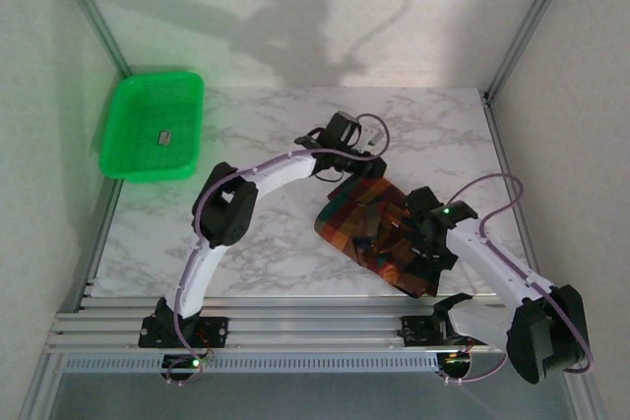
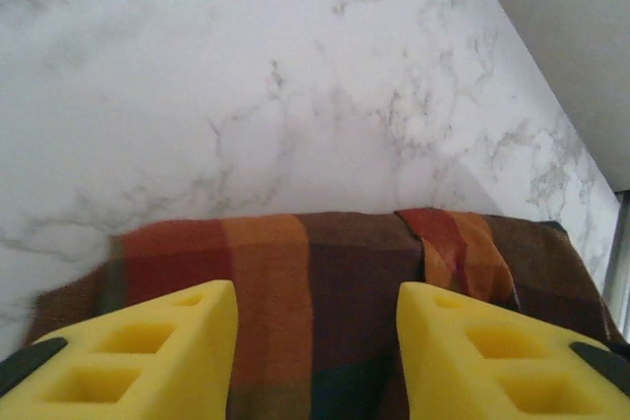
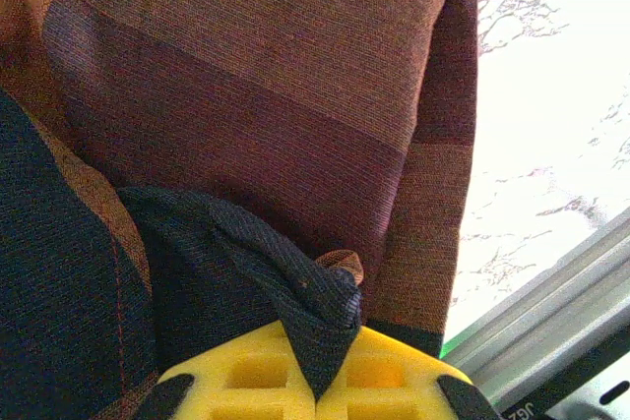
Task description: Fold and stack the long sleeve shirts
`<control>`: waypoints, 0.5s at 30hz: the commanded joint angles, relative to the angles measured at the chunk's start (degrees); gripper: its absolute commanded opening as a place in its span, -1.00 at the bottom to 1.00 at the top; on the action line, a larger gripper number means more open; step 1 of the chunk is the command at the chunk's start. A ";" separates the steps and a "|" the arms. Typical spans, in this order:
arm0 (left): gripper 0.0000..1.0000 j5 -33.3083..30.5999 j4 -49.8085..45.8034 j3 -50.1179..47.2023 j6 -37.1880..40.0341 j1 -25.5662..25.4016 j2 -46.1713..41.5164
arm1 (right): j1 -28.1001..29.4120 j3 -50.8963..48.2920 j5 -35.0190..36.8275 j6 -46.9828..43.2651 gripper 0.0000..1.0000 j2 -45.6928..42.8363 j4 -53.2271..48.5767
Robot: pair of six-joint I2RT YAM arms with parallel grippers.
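toward the right middle of the tabletop (image 1: pixel 256 115), the plaid long sleeve shirt (image 1: pixel 369 233) is lying in a loose, partly folded bundle, its near corner reaching almost to the metal rails (image 1: pixel 295 327) at the front edge. the right pincer (image 3: pixel 317 381) is pinching a dark navy fold of the shirt tight between its yellow fingers. the left pincer (image 2: pixel 315 292) is hovering over the far edge of the cloth with its jaws standing apart and nothing between them; whether it is touching the fabric i cannot tell.

to my eye a fold is being made across the bundle. doing it well is going to mean the left pincer taking the far hem, both layers if it can, while the right one is pulling its corner taut, so the edges are meeting square rather than bunching. the small strip doubled over at the far hem is looking likely to slip out.

off in the far left corner a bright green tray (image 1: pixel 138 105) is sitting well apart from the shirt, with a small grey thing (image 1: pixel 165 137) inside; it is not getting in the way. the two arms, though, are crowding close over one small bundle, and that is looking like the main hindrance.
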 commanded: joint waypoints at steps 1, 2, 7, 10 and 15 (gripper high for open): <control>-0.22 -1.24 -6.11 -0.58 -0.54 0.21 3.05 | -0.33 2.26 3.00 -0.09 -1.00 0.32 0.28; -0.23 -1.82 -5.98 -1.49 -0.87 0.46 3.36 | -0.30 2.48 2.84 -0.27 -1.00 0.36 0.59; -0.31 -6.88 -2.74 -10.74 -3.82 4.82 1.80 | -0.32 3.68 1.12 -2.21 -1.00 2.16 3.32; -0.31 -10.24 0.05 -19.62 -3.86 8.61 -2.86 | -0.24 4.22 -0.31 -3.56 -1.00 4.35 5.00; -0.31 -9.61 3.65 -33.28 -3.39 13.00 -13.14 | 0.46 4.39 -2.70 -3.99 -1.00 8.27 8.47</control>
